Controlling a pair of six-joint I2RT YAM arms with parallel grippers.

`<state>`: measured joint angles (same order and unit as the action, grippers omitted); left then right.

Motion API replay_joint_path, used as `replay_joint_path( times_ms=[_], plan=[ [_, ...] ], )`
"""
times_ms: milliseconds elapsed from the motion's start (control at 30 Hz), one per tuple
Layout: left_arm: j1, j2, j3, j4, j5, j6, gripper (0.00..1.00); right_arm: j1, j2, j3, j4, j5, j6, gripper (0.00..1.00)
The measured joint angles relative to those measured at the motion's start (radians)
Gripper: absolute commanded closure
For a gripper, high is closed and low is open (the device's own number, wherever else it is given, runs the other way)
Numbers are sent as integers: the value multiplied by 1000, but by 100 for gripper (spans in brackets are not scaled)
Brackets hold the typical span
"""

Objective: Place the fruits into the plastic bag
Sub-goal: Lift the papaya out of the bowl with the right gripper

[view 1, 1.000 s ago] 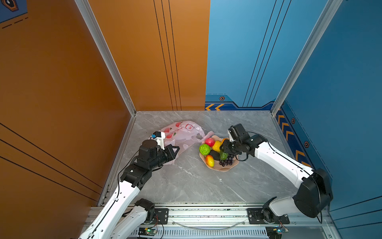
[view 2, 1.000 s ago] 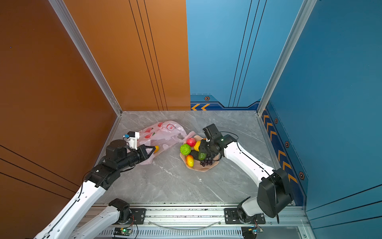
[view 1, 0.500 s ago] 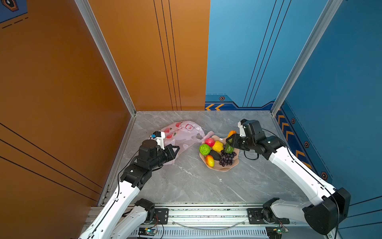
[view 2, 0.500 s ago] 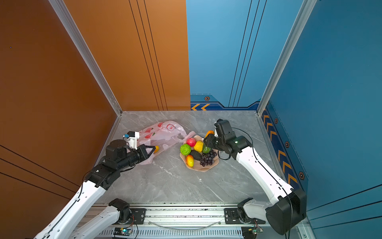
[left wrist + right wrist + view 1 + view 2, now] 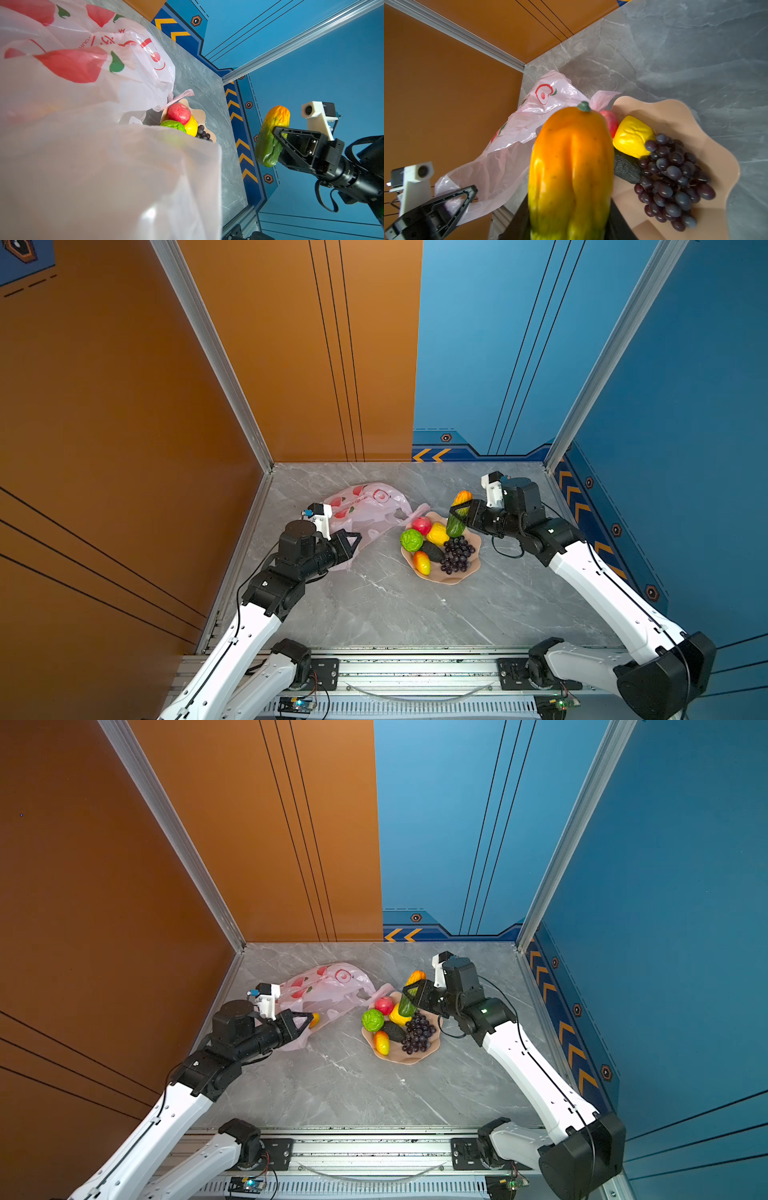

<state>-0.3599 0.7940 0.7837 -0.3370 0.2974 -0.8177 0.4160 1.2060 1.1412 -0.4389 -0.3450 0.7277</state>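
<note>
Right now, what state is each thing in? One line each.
left gripper, shut on an edge of the plastic bag
right gripper, shut on the cucumber-shaped fruit
cucumber-shaped fruit, held in the air, clear of the bowl
plastic bag, crumpled on the table, one edge raised
bowl, on the table, holds apple, green fruit, yellow fruit, avocado, mango, grapes

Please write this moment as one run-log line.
left gripper: jaws shut on plastic bag | right gripper: jaws shut on green-orange fruit | bowl: other fruits inside
</note>
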Motion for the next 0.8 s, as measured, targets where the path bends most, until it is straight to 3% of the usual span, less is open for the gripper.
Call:
replay_joint_path(
  times_ms=[433, 800],
  plan=[
    [0, 0, -10, 23, 3, -11, 100, 0, 5, -61, 182, -128, 139, 62],
    [0, 0, -10, 32, 3, -16, 100, 65, 77, -74, 277, -159, 198, 62]
  ],
)
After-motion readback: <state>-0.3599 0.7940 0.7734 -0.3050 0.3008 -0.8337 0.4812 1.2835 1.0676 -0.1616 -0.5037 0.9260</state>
